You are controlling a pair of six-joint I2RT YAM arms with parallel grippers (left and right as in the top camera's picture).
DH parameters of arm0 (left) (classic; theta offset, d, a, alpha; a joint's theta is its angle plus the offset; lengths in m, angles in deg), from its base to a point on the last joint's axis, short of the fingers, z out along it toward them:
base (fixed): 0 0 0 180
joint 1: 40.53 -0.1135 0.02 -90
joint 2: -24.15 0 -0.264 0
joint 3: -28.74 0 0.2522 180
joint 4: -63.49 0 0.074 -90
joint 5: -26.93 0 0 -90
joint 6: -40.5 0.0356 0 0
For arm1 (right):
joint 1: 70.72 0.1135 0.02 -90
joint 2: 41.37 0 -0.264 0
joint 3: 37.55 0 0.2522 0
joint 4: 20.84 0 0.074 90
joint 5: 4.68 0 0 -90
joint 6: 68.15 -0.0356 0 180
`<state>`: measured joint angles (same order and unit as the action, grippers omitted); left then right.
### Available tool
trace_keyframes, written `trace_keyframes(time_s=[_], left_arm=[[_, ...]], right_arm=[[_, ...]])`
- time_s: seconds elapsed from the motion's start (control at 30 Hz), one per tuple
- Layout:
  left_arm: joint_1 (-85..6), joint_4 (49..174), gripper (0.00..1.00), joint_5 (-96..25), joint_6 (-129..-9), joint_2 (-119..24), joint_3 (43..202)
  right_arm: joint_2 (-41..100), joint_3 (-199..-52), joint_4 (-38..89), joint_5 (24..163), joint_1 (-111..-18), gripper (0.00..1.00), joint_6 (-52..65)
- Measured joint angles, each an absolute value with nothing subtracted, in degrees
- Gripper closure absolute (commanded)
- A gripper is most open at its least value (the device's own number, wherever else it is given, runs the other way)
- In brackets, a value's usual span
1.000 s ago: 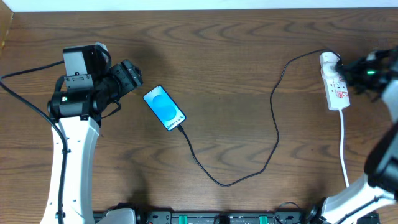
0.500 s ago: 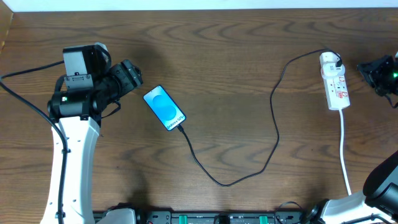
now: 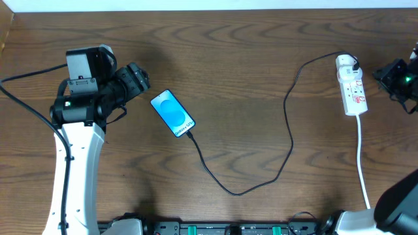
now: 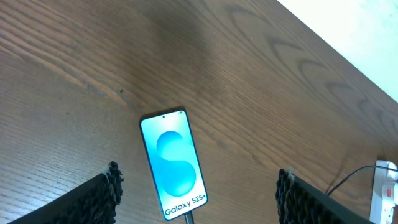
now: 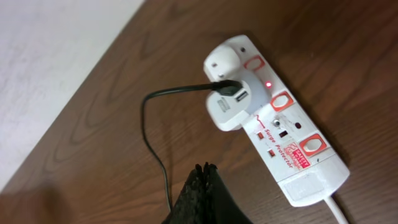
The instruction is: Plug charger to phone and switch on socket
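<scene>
The right gripper (image 5: pixel 202 186) is closed on nothing, near the socket (image 5: pixel 273 124). A small red light glows on the socket, and the charger (image 5: pixel 224 87) is plugged into it. The left gripper (image 4: pixel 198 177) hangs open above the phone (image 4: pixel 173 165). Its screen is lit, and the cable tip sits in its bottom edge.

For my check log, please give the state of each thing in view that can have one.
Blue-screened black-framed phone: screen lit, cable plugged in.
Thin black charger cable: slack, far end in the strip's white adapter.
White power strip with red switch marks: small red light on.
Left gripper: open, empty, above the phone.
Right gripper: shut, empty, off the strip.
</scene>
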<state>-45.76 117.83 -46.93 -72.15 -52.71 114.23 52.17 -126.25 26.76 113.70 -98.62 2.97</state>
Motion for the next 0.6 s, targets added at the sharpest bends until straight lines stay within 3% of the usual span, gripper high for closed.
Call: trace_keyframes(time_s=[0.4, 0.53, 0.57, 0.6], left_arm=[[-45.76, 117.83, 0.20, -46.93, -72.15, -52.71, 114.23], [-45.76, 117.83, 0.20, -46.95, -72.15, -52.71, 114.23], [-45.76, 117.85, 0.19, -46.95, -72.15, -52.71, 114.23], [-45.76, 117.83, 0.20, -46.93, -72.15, -52.71, 114.23]], right_arm=[[39.25, -132.19, 45.28, 105.83, -89.46, 0.95, 14.41], [35.84, -137.35, 51.73, 105.39, -83.12, 0.74, 18.34], [35.01, -138.05, 52.51, 105.41, -82.01, 0.65, 19.06], [33.44, -138.82, 53.78, 105.35, -80.52, 0.47, 19.34]])
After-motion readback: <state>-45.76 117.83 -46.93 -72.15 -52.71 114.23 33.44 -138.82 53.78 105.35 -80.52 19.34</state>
